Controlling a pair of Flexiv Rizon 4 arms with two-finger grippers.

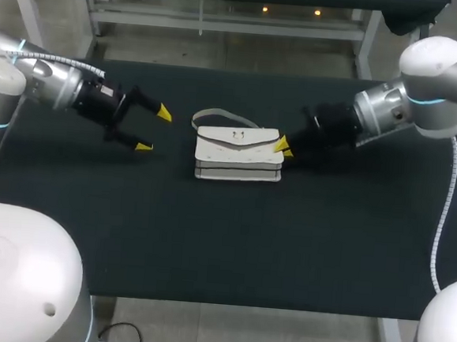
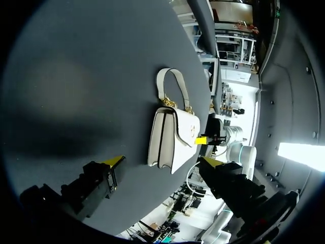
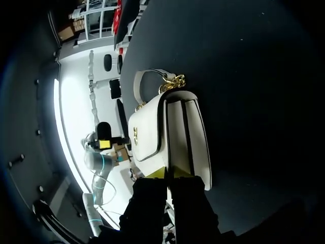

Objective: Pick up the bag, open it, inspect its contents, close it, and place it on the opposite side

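Observation:
A white flap bag [image 1: 238,152] lies flat in the middle of the black table [image 1: 207,241], its strap [image 1: 214,116] looped on the cloth behind it. My right gripper [image 1: 283,148] is at the bag's right end, and in the right wrist view its yellow fingertips [image 3: 157,173] are pinched together on the edge of the bag [image 3: 170,132]. Left of the bag, my left gripper [image 1: 152,129] hangs wide open and holds nothing. In the left wrist view the bag [image 2: 172,132] lies ahead of the open left gripper [image 2: 160,168], clear of both fingers.
Gold chain links [image 3: 172,82] join the strap to the bag. Bare black cloth stretches along the table's front and to both sides of the bag.

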